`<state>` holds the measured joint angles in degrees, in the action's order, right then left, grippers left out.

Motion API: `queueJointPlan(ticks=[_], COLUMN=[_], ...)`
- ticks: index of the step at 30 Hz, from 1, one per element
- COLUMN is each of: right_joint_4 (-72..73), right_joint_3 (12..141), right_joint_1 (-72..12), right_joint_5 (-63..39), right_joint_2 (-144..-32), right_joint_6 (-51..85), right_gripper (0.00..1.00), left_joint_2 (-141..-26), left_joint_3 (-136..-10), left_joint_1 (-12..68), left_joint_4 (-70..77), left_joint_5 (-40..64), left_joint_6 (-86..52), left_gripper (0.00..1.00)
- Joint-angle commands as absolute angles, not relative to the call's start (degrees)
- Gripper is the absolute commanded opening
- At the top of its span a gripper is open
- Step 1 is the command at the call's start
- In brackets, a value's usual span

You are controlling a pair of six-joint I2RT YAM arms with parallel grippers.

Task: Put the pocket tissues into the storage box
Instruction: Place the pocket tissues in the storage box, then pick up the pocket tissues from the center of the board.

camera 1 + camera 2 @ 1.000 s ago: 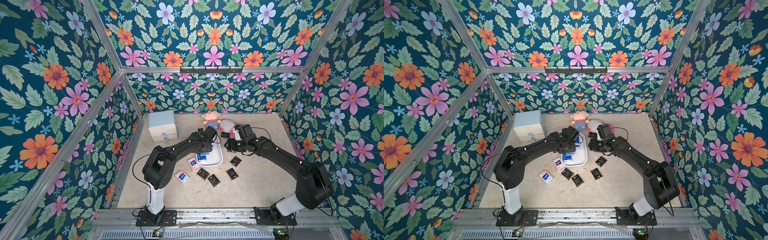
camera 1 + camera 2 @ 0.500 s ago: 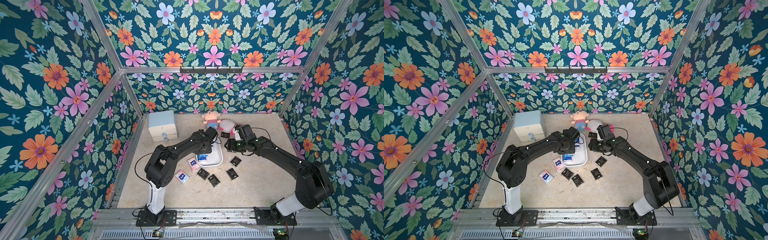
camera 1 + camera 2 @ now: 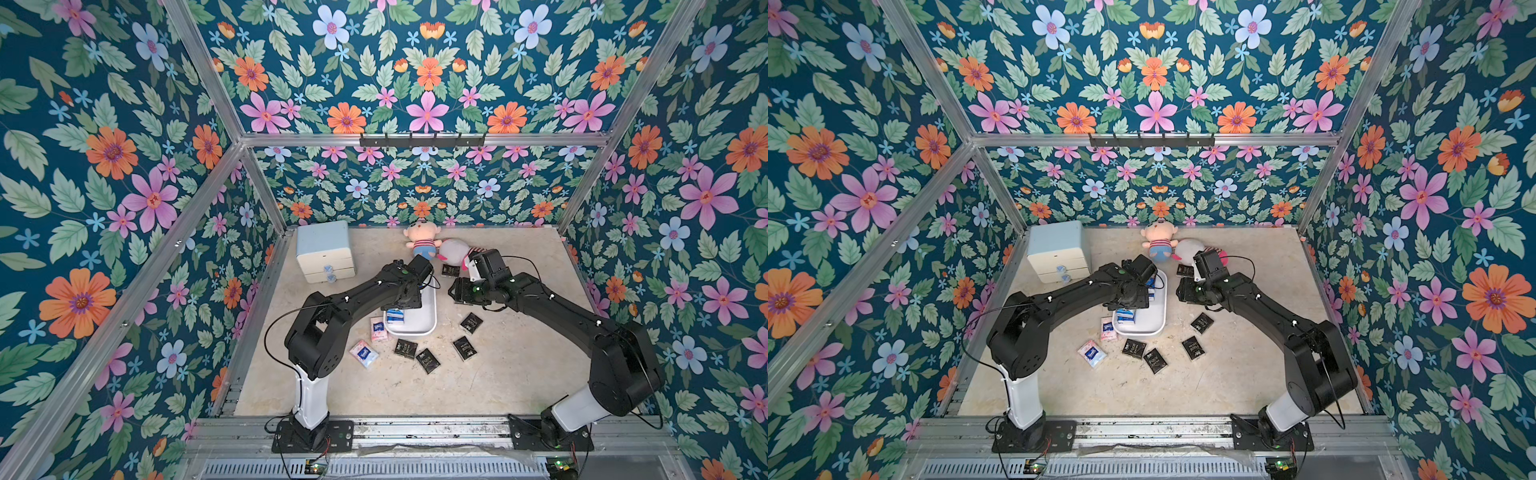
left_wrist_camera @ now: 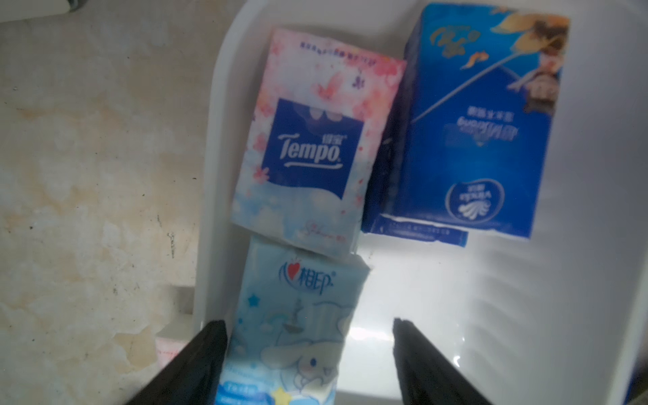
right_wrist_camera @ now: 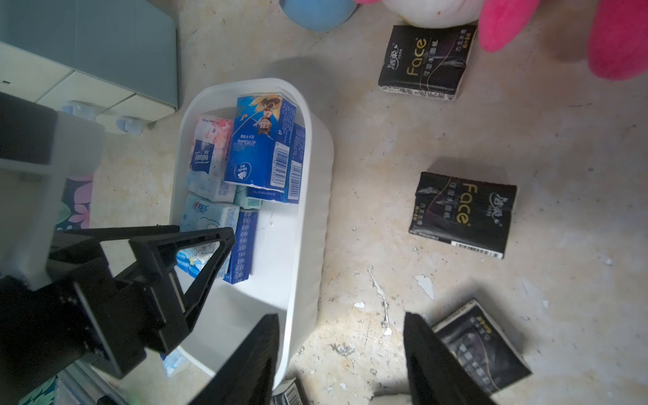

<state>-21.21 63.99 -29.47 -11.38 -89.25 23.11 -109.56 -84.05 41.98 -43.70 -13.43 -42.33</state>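
Note:
The white storage box [image 3: 430,328] [image 5: 315,210] lies mid-floor with several pocket tissues in it: a pink Tempo packet [image 4: 312,147], a dark blue one [image 4: 470,122] and a light blue one [image 4: 305,287]. My left gripper [image 4: 308,322] [image 3: 405,305] hangs open over the box. The light blue packet lies between its fingers, touching one and clear of the other. My right gripper [image 5: 340,315] [image 3: 453,293] is open and empty, over the floor to the right of the box. Black packets [image 3: 471,323] [image 3: 428,360] [image 5: 463,214] and pink-and-white ones [image 3: 377,329] [image 3: 364,354] lie on the floor.
A cream two-drawer cabinet [image 3: 326,251] stands at the back left. Two plush dolls [image 3: 422,243] [image 3: 455,251] lie against the back wall, with a black packet [image 3: 450,271] just in front of them. Flowered walls close the floor on three sides.
My left gripper has opened wide, and the light blue packet it carried now rests in the storage box. The right arm has stayed where it was.

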Motion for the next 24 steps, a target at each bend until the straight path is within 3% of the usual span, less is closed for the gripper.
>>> queueJointPlan(ticks=[1, 10, 24], right_joint_4=[-21.39, -20.41, -15.90], right_joint_3=[63.86, 63.29, 62.48], right_joint_1=[-29.52, -29.48, -30.22], right_joint_5=[-11.66, -13.26, -19.76], right_joint_2=[-88.38, -88.50, -92.88], right_joint_6=[23.38, 23.80, 25.40], right_gripper=[0.62, 0.61, 0.62], left_joint_2=[-108.21, -98.76, -76.30], left_joint_3=[-84.24, -79.68, -52.71], left_joint_1=[41.92, 41.91, 41.88], left_joint_4=[-44.42, -39.80, -36.62], left_joint_5=[-15.63, -16.38, -15.76], left_joint_6=[-43.83, -48.34, -67.24], left_gripper=[0.82, 0.85, 0.89])
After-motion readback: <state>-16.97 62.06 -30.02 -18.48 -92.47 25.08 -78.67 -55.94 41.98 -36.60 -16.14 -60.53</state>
